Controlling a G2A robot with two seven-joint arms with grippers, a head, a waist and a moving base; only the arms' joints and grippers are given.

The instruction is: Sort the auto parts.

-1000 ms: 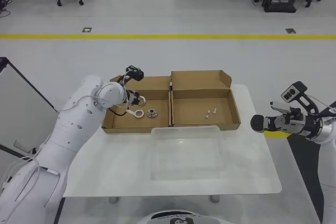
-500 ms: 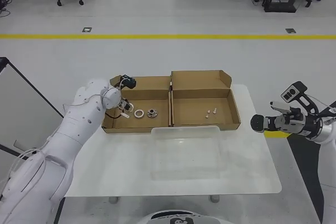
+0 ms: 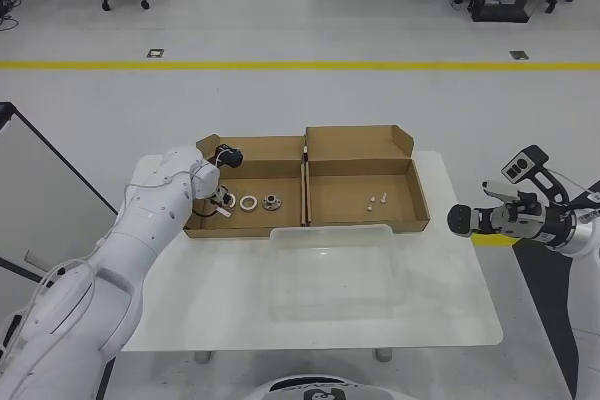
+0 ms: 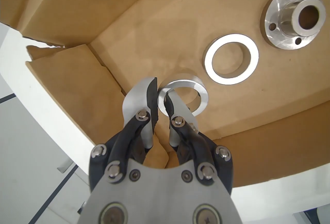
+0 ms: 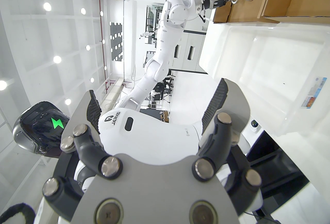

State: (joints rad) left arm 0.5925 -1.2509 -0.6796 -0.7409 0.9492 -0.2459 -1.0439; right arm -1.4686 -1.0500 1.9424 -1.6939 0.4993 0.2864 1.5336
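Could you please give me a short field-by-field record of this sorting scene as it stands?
Left hand: shut on gripped ring's wall, low in left box
Left box also holds: loose ring and flange, lying apart
Right box: three small pale parts
Right hand: open, off the table's edge, holding nothing
Clear bin: on the table, on the robot's side of the boxes

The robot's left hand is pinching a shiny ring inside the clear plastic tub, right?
Not quite. The left hand is pinching a shiny ring, but inside the brown cardboard box, not the clear plastic tub. The left wrist view shows it.
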